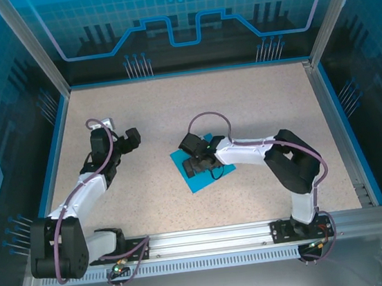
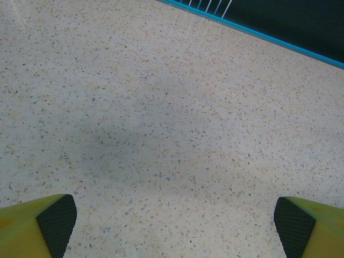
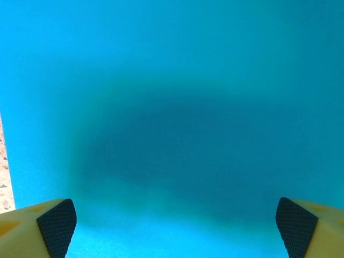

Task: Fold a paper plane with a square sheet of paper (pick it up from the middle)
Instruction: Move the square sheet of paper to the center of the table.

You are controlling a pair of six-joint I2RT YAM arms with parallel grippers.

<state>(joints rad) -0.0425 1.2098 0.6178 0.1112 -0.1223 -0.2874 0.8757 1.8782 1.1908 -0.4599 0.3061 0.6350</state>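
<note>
Your top external camera sits above and behind the arm bases, looking down on the whole table (image 1: 255,100), with the near edge at the bottom. Your left wrist camera looks down at a slant, close over bare table toward its blue rim (image 2: 279,40), with its own jaws in the lower corners. Your right wrist camera hangs very close over the square sheet of paper (image 3: 172,80), with a sliver of table at the left. The overhead view takes in both patches.
</note>
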